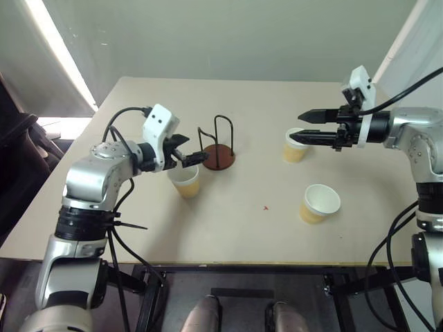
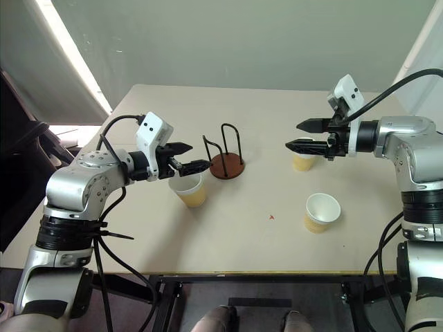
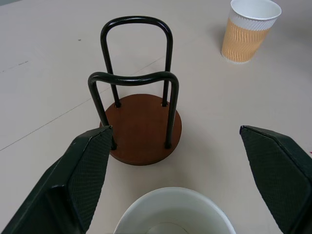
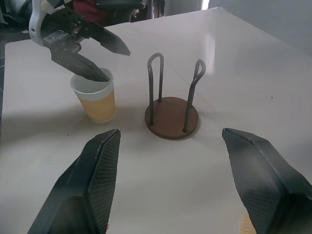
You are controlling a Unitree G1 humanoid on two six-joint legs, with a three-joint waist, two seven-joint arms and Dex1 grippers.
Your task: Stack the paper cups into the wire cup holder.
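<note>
Nearest the beige table's (image 1: 228, 235) front edge stands one tan paper cup (image 1: 319, 203); both black-fingered grippers, left (image 1: 188, 149) and right (image 1: 302, 126), hover wide apart, empty.

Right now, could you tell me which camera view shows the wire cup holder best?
The left wrist view: the wire cup holder sits close and central, its empty brown base and both black loops plain. The right wrist view shows it farther off, beside a paper cup. In both eye views it is small, standing mid-table.
</note>
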